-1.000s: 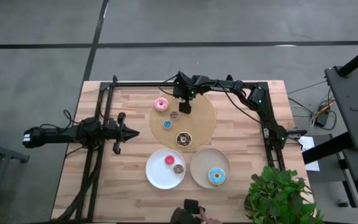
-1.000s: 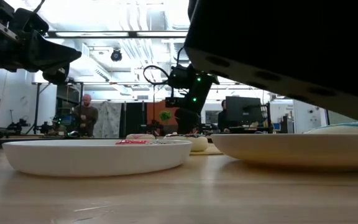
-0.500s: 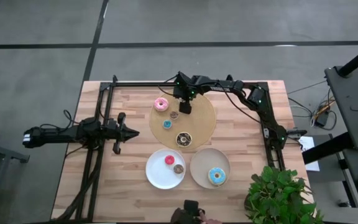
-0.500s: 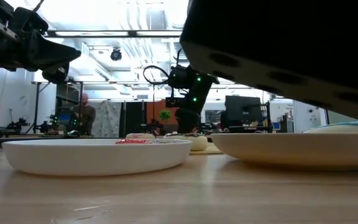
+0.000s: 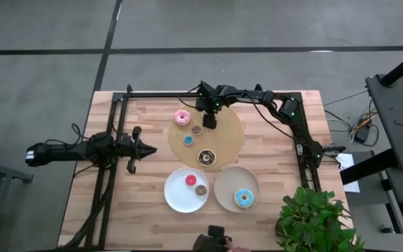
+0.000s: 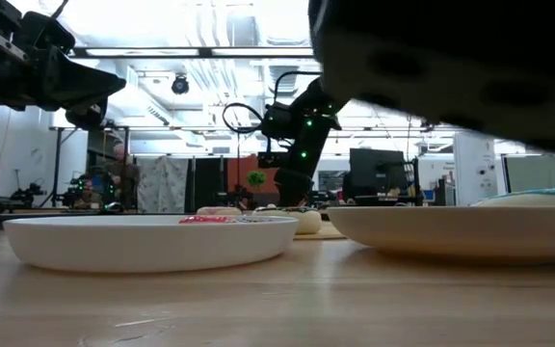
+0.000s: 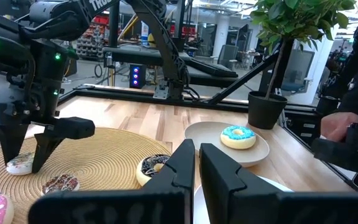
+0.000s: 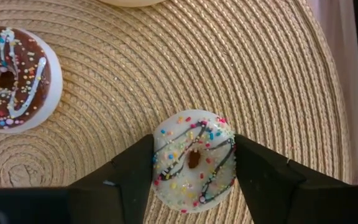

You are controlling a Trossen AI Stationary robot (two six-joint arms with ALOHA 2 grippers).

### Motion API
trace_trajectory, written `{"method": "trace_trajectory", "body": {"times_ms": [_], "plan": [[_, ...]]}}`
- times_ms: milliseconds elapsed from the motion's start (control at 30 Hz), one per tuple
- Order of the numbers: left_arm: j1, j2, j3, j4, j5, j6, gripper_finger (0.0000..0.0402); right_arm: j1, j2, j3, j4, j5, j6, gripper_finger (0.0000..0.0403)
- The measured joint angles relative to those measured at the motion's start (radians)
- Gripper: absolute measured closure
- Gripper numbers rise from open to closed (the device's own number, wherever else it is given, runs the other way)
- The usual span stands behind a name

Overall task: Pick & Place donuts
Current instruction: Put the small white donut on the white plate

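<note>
On the round woven board (image 5: 224, 140), my right gripper (image 5: 208, 123) points steeply down over a small white-iced, sprinkled donut (image 8: 193, 160) and is shut on it; in the high view the gripper hides this donut. Also on the board lie a pink donut (image 5: 181, 117), a small brown donut (image 5: 196, 129), a small blue donut (image 5: 188, 140) and a dark chocolate donut (image 5: 206, 157). A red donut (image 5: 191, 180) and a brown donut (image 5: 201, 190) lie on the white plate (image 5: 175, 199). The light blue donut (image 5: 243, 198) lies on the tan plate (image 5: 227, 182). My left gripper (image 5: 147, 148) waits shut at the table's left. My right gripper pinches the small white-iced donut between its two fingers (image 8: 135, 171), by two opposite sides of the ring's outer edge (image 8: 229, 146). The fingers come from above, slanting down. The donut lies flat on the board, icing up.
A potted plant (image 5: 312, 220) stands at the table's near right corner. A person's hand with a dark object (image 5: 219, 241) shows at the near edge and fills the upper right of the low view as a dark blur (image 6: 451, 58). Black frame rails (image 5: 117, 133) run along the table's sides.
My right gripper has stayed over the board while its fingers drew closer together around the small donut. In the low view the dark blur close to the camera has shifted toward the right.
</note>
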Motion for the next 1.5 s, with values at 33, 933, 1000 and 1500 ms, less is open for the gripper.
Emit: {"method": "trace_trajectory", "body": {"times_ms": [33, 933, 1000, 1500], "plan": [[0.0, 0.0, 0.0, 0.0, 0.0, 0.0, 0.0402, 0.0, -0.003, 0.0, -0.007, 0.001, 0.0, 0.0202], [0.0, 0.0, 0.0, 0.0, 0.0, 0.0, 0.0402, 0.1, -0.047, 0.233, -0.085, 0.004, 0.0, 0.0202], [0.0, 0.0, 0.0, 0.0, 0.0, 0.0, 0.0402, 0.125, -0.057, 0.232, -0.085, 0.0, 0.0, 0.0202], [0.0, 0.0, 0.0, -0.001, 0.0, 0.0, 0.0402, 0.321, -0.16, 0.124, -0.094, -0.019, 0.047, 0.0202]]}}
